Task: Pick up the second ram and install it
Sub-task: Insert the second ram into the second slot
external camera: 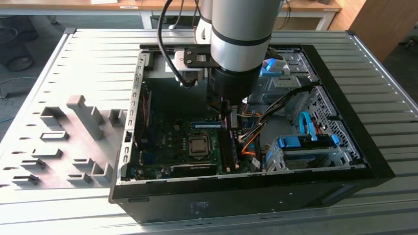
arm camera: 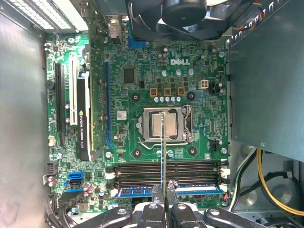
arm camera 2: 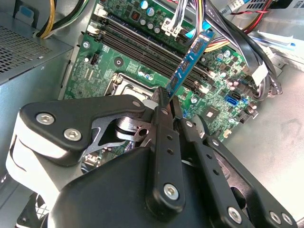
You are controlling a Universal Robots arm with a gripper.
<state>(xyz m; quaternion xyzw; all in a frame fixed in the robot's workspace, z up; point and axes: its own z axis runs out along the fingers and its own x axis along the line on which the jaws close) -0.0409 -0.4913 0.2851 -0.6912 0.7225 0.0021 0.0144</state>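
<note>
The second ram (arm camera 2: 188,61) is being held pinched in the closed gripper (arm camera 2: 167,99) above the motherboard (arm camera: 142,80), apparently crosswise to the memory slots (arm camera: 190,167). The carry-to-slot step is being performed. Seating is judged to require turning the stick parallel to a slot and pressing evenly.

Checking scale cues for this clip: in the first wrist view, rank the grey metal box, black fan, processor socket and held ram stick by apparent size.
1. grey metal box
2. black fan, partly cut off
3. processor socket
4. second ram, a thin edge-on strip near the camera, so its rank is unsure
</note>
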